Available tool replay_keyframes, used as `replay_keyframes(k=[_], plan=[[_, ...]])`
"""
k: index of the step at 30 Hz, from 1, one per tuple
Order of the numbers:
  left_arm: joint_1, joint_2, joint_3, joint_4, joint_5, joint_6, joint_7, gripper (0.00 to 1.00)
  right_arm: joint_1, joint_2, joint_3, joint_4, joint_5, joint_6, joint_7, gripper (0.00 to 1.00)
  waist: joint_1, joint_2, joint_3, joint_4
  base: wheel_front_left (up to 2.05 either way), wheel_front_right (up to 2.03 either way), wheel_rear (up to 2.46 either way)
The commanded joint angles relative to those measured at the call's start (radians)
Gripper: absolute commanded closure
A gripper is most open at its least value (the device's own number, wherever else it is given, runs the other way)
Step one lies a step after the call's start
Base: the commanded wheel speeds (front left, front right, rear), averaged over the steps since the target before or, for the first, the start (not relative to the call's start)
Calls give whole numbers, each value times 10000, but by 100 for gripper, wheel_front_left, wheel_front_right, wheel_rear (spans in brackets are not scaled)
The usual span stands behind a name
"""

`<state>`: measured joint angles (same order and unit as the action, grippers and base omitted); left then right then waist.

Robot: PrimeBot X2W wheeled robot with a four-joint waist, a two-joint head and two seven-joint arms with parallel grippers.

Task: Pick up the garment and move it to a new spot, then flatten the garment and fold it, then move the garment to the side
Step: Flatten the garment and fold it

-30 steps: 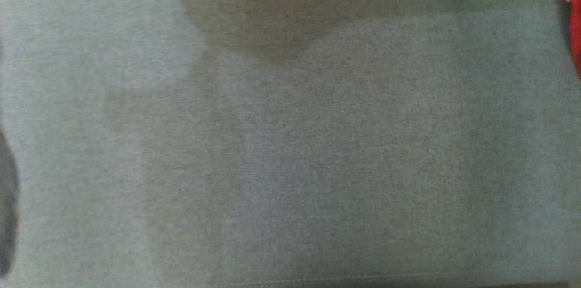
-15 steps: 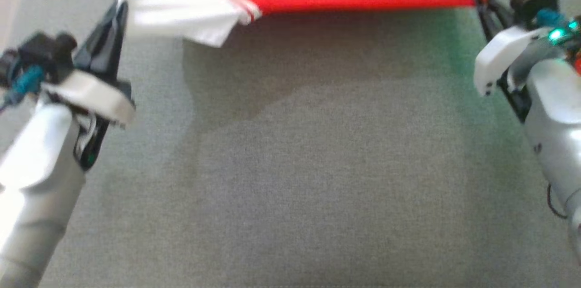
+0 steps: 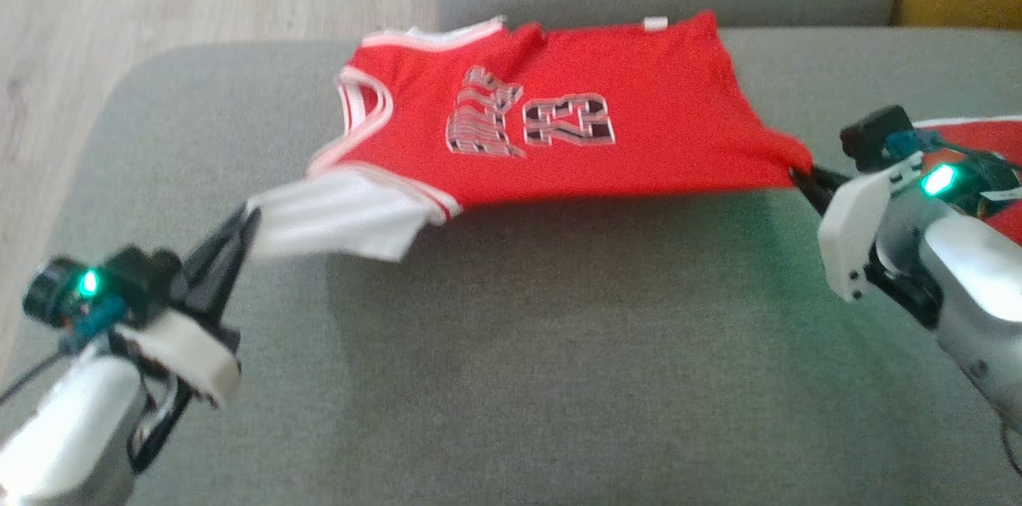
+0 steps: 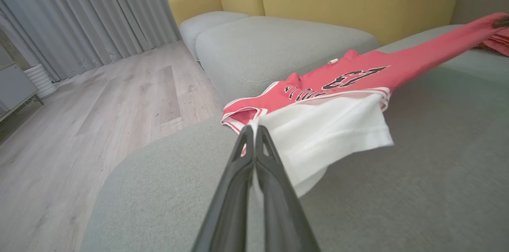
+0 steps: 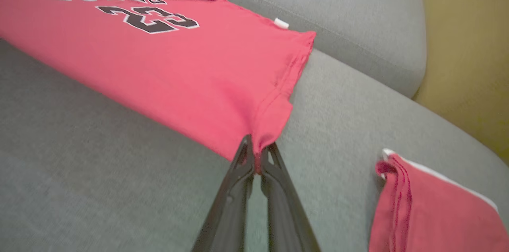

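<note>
Just above the grey cushion (image 3: 519, 378) we hold the red jersey (image 3: 639, 147) taut: left gripper (image 3: 246, 220) clamped on white sleeve (image 3: 335, 215), right gripper (image 3: 801, 175) clamped on hem corner (image 3: 778, 151); light, floppy cloth, corners grip best

Silver forearms (image 3: 68, 434), white wrist shells (image 3: 846, 243), long black tapered fingers (image 4: 232, 192), green lights (image 3: 940, 180), teal connectors (image 3: 92, 320), thin black cables (image 3: 32, 374).

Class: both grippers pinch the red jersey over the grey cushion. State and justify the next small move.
Probably lower left gripper and right gripper together, laying the jersey flat: they pinch its white sleeve and hem corner, near edge raised off the cushion.
</note>
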<state>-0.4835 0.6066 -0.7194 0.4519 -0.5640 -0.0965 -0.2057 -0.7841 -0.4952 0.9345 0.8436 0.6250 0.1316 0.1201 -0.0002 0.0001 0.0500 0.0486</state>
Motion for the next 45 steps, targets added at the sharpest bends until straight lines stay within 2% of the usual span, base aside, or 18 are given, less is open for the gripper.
replay_keyframes(k=[1, 9, 15, 17, 22, 28, 37, 45], plan=[[-317, 601, 397, -264, 63, 107, -4, 100, 24, -399, 61, -255, 208, -9, 101, 100, 2, -1, -357, -71, 0, 0, 0], [1122, 1384, 110, -1939, -18, 558, 654, 100, 686, -2247, 1458, -2846, 2853, -9, 1903, 100, 2, -1, -963, -130, 0, 0, 0], [1988, 2038, -63, -3441, -195, 840, 1354, 100, 1118, -3069, 1801, -4054, 3907, -9, 2236, 100, 2, -1, -1047, -104, 0, 0, 0], [2027, 2128, -33, -3680, -214, 956, 1472, 100, 1150, -3145, 1814, -4140, 3971, -9, 2175, 100, 2, -1, -991, -102, 0, 0, 0], [1764, 2110, -18, -3898, -170, 1075, 1756, 100, 1050, -3137, 1723, -4133, 4035, -9, 1970, 100, 2, -1, -714, -92, 0, 0, 0], [861, 1957, 4, -3479, -79, 833, 2126, 100, 555, -2904, 1495, -3927, 4007, -9, 1763, 100, 2, -1, -66, -174, 0, 0, 0], [-1396, 1395, -481, -1689, 227, 39, 3585, 100, -478, -2276, 1363, -3186, 3713, -9, 1768, 100, 2, -1, 1125, -292, 0, 0, 0], [-2844, 930, -898, -128, 465, -245, 3596, 100, -1028, -1642, 1563, -2549, 3555, -9, 1680, 100, 2, -1, 1608, -475, 0, 0, 0]])
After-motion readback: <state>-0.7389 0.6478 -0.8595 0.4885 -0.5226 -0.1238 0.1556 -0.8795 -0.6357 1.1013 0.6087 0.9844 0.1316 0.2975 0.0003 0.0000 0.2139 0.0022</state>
